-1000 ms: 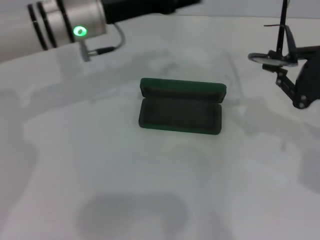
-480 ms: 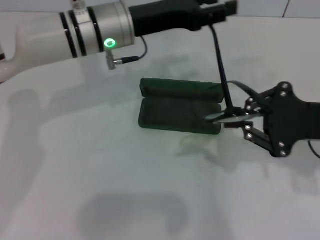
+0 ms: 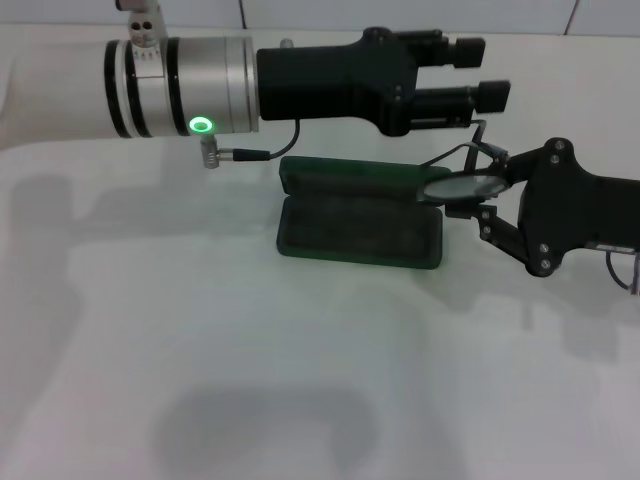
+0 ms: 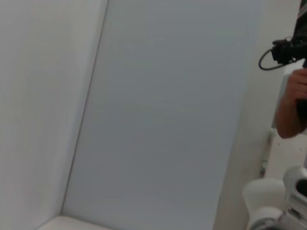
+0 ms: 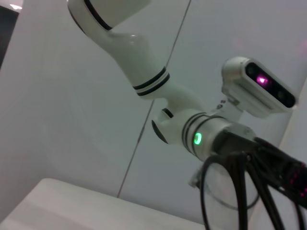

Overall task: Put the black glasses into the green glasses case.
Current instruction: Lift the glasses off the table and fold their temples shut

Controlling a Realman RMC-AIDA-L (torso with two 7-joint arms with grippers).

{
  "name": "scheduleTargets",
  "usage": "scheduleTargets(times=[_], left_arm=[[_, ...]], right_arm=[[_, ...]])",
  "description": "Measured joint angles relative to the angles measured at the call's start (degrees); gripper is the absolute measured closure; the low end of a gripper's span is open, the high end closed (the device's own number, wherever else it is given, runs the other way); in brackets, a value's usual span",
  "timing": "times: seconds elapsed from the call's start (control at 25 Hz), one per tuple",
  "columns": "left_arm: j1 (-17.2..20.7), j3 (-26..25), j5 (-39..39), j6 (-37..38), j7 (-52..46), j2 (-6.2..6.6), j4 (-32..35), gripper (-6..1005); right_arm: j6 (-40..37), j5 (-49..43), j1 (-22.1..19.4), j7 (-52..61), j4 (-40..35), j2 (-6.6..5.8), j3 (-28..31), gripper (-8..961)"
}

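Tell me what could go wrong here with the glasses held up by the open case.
1. The glasses hang past the right end of the open case, not over its tray; released here, they would likely land on the rim or the table.
2. Both the left gripper and the right gripper crowd the thin frame, so it could bend or they could collide.
3. The upright lid could get knocked shut.

Head camera looks down on the table (image 3: 200,330); wrist cameras face walls.
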Motion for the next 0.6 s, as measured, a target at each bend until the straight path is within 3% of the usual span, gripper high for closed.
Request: scheduleTargets(times=[0.6], left_arm=[[-1.4,0.0,3.6,0.2,0.1,0.83,0.0,349]], right_arm=[[2.3,0.0,0.1,-0.2,-0.3,0.0,-0.4,848]])
